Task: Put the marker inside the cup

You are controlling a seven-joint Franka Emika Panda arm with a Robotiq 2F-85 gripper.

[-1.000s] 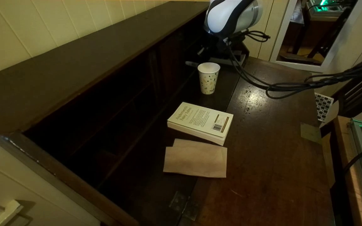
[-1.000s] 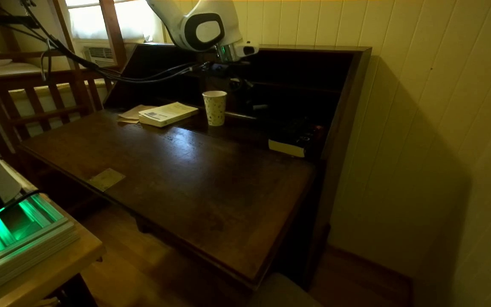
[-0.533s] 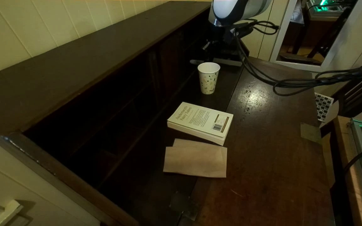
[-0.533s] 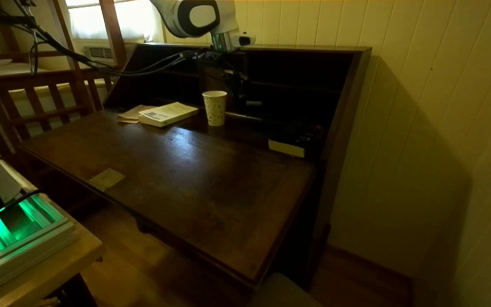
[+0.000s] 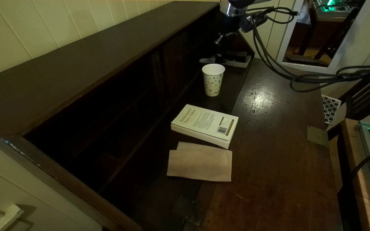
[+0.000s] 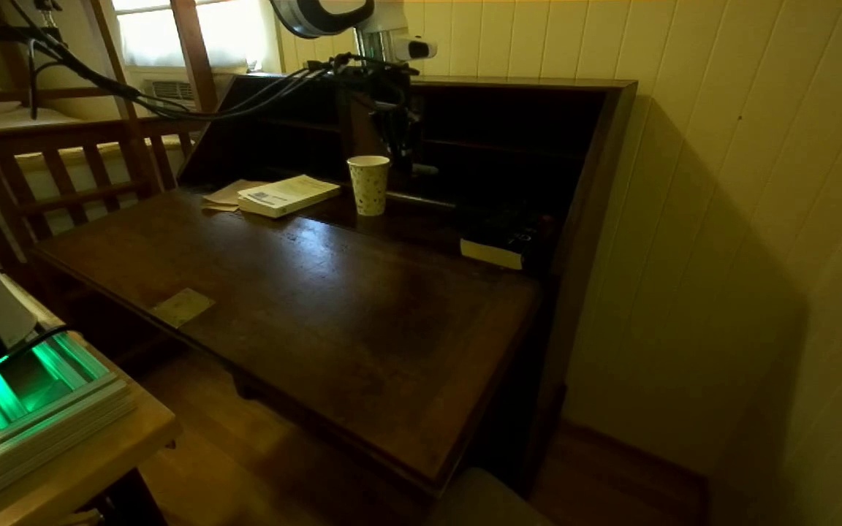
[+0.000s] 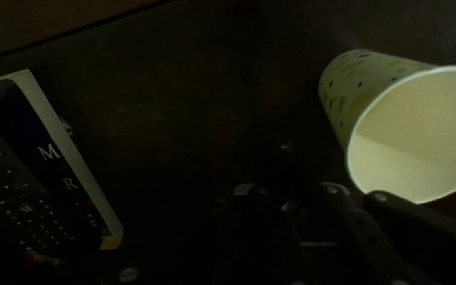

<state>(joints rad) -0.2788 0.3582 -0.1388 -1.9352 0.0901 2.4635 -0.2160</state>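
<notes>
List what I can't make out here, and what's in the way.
Marker, one end: in an exterior view, lost in darkness at the claw.
Cup, rim: wrist view, clipped by the right edge.
Cup floor: in both exterior views, hidden by the near wall.
Dark book: wrist view, cut off by the left edge.

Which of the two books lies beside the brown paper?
The white book, titled Andersen's Fairy Tales; the dark book lies on the other side of the cup.
</notes>
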